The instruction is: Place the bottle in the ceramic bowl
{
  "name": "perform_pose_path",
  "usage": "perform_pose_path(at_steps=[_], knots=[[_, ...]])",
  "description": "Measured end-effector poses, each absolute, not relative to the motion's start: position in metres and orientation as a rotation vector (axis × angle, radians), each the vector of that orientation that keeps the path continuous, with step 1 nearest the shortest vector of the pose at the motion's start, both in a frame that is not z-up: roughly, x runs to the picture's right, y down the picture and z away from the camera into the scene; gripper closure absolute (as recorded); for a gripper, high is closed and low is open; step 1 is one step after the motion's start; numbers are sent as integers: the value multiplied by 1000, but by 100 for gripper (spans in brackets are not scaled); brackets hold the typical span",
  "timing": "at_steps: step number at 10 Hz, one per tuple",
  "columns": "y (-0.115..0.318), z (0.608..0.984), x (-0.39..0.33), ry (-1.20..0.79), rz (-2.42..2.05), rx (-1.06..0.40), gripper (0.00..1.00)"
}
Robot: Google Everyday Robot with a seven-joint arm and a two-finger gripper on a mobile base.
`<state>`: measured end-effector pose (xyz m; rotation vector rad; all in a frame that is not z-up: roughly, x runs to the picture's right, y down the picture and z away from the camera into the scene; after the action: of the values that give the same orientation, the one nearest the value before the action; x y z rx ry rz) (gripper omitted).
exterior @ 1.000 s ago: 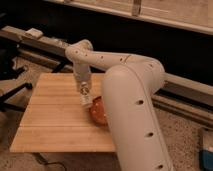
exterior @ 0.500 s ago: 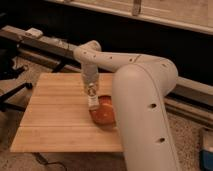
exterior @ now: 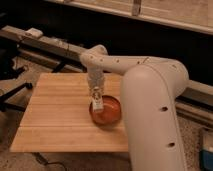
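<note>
The gripper (exterior: 96, 96), above the left rim of the glossy reddish-brown ceramic bowl (exterior: 108, 115), grips a small white plastic bottle (exterior: 97, 104) whose label is too small to read. Right of it, the bulky white robot arm (exterior: 150, 105) hides the bowl's edge and a corner of the pale wooden tabletop (exterior: 57, 112).

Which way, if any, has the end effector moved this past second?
Yes: end effector, shut on the bottle, shifted right and down, toward the left rim of the ceramic bowl.

White jaws over the reddish-orange ceramic bowl (exterior: 111, 115) grip a white bottle (exterior: 96, 104), above the pale plank-striped table (exterior: 55, 115).
</note>
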<state>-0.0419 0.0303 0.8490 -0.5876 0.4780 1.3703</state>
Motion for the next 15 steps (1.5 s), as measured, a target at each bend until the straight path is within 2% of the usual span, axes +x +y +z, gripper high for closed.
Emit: perform_pose_path(at_steps=[2,8,10,15], knots=[[34,847,-34,477,1396,-583,85],[35,840,-32,454,1418,-569,25],[33,839,-33,447,1417,-564,20],[25,837,-44,427,1398,-555,20]])
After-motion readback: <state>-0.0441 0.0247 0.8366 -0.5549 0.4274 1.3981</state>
